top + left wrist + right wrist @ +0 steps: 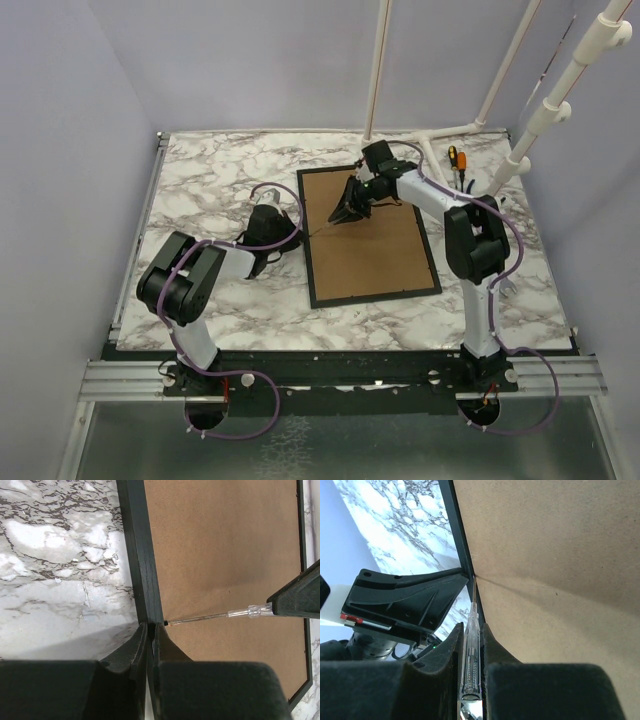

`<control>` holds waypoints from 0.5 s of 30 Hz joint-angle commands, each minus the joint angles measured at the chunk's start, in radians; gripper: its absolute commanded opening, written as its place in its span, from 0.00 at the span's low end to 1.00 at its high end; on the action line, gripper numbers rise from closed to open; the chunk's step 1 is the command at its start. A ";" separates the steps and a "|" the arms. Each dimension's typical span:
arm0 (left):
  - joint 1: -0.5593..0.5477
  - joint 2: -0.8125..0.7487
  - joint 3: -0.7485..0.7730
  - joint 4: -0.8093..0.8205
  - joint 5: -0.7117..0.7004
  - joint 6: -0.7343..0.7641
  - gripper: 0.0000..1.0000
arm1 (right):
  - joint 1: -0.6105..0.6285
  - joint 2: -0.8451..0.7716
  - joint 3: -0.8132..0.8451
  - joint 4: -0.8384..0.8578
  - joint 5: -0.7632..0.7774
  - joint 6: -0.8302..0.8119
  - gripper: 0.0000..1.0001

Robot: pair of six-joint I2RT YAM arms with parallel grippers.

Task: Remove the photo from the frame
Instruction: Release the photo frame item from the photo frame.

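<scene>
The frame (375, 240) lies face down on the marble table, brown fibreboard back up, thin black border around it. The photo is hidden under the backing board. My left gripper (288, 238) is at the frame's left side, its jaws shut on the black border (137, 540) in the left wrist view (150, 627). My right gripper (347, 212) hovers over the board, shut on a clear-handled screwdriver (471, 655). The screwdriver's thin shaft (200, 619) reaches to the inner edge of the left border, right by the left fingertips (165, 635).
Two more screwdrivers, one orange-handled (461, 160), lie at the back right beside the white pipe stand (440, 140). A small metal tool (505, 288) lies right of the right arm. Bare marble (200, 180) shows left of the frame.
</scene>
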 commanded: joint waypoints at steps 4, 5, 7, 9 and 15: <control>-0.087 0.009 -0.020 0.007 0.151 -0.041 0.06 | 0.130 -0.001 0.050 -0.038 0.070 0.034 0.01; -0.087 0.009 -0.019 0.009 0.152 -0.043 0.06 | 0.138 -0.003 0.054 -0.043 0.083 0.040 0.01; -0.091 0.010 -0.020 0.014 0.155 -0.045 0.06 | 0.155 -0.004 0.071 -0.059 0.111 0.042 0.01; -0.096 0.012 -0.021 0.018 0.156 -0.046 0.06 | 0.170 0.003 0.102 -0.085 0.135 0.041 0.01; -0.124 0.021 -0.035 0.041 0.155 -0.060 0.06 | 0.209 0.035 0.192 -0.161 0.187 0.029 0.01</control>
